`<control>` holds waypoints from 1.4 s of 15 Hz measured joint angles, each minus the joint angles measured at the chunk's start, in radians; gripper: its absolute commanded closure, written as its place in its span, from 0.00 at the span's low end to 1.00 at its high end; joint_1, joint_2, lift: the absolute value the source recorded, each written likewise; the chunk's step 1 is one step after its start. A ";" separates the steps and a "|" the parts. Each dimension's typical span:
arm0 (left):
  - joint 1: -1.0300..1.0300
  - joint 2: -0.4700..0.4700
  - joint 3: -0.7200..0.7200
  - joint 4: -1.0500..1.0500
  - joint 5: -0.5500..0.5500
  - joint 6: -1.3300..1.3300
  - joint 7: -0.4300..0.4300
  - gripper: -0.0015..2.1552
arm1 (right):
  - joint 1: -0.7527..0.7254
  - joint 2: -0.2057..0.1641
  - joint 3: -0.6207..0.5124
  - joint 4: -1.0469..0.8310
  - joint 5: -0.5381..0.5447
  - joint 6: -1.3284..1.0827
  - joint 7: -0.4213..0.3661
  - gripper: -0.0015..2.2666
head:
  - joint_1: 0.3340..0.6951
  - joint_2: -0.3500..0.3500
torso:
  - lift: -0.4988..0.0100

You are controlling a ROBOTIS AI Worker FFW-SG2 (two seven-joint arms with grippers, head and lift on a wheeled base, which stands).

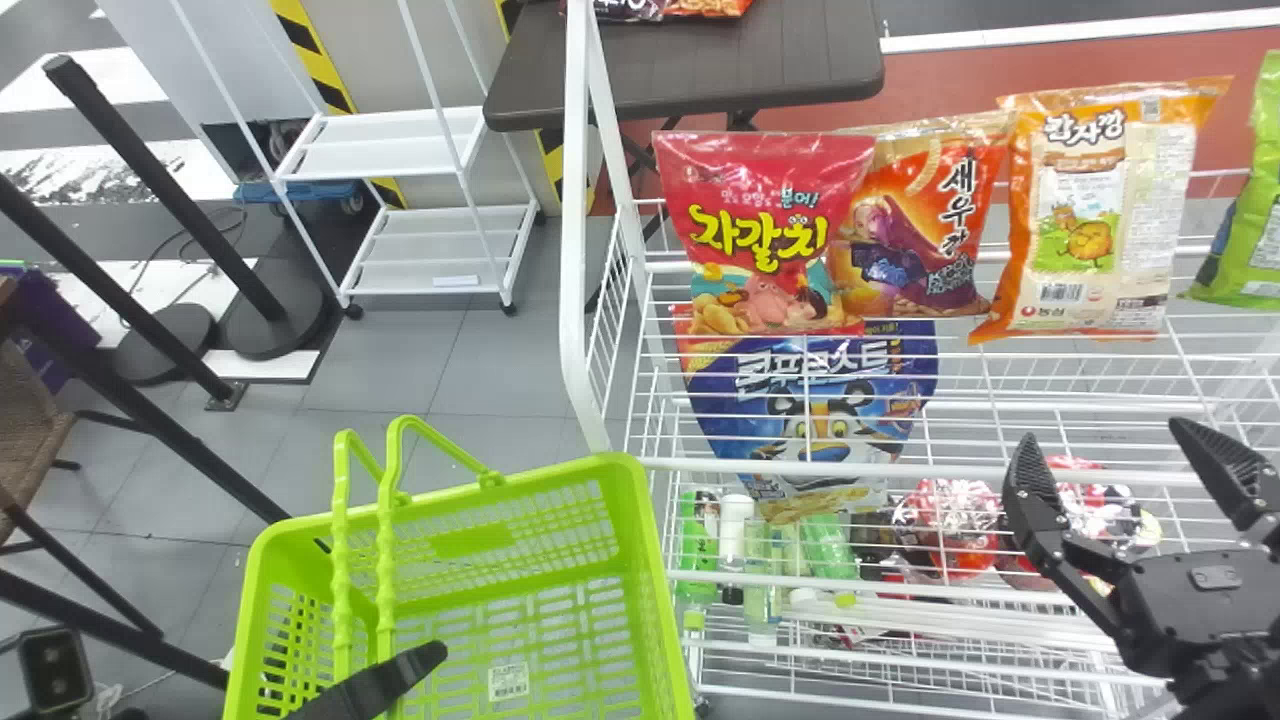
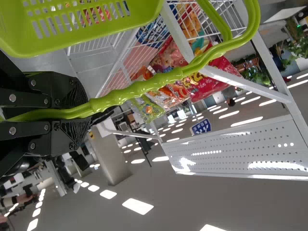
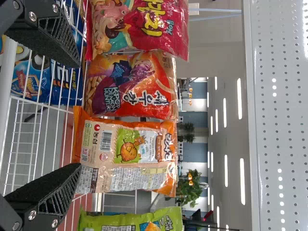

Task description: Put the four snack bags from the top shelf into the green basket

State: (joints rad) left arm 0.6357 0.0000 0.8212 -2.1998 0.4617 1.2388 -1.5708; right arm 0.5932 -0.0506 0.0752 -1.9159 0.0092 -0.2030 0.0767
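By rack (image 1: 574, 250), right tool (image 1: 1104, 433) spread wide; left tool (image 1: 432, 655) clamping basket handle (image 2: 137, 89).

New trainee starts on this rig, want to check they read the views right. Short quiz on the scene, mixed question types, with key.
1. Open: What is the left gripper holding?

2. True or false: The right gripper is open, with no snack bag between its fingers.

3. Multiple choice: Which bag stands between the red bag and the orange-and-cream bag?
A. the blue bag
B. the orange-and-purple bag
C. the green bag

Key: 1. A handle of the green basket; 2. True; 3. B
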 measured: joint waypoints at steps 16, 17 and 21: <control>0.000 0.000 -0.010 0.008 0.000 0.000 0.000 1.00 | -0.146 0.005 0.076 0.041 -0.004 0.115 0.000 0.05 | 1.00 0.86 | 0.98; 0.002 0.000 -0.010 0.008 0.000 0.000 0.000 1.00 | -0.189 0.005 0.099 0.058 -0.004 0.150 0.000 0.05 | 1.00 0.88 | 0.98; 0.006 0.000 -0.008 0.018 0.002 -0.005 0.000 1.00 | -0.344 0.005 0.187 0.129 -0.008 0.263 0.000 0.05 | 1.00 0.98 | 0.98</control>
State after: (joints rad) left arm 0.6422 0.0000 0.8135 -2.1820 0.4639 1.2338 -1.5708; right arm 0.2489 -0.0460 0.2626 -1.7867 0.0017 0.0598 0.0765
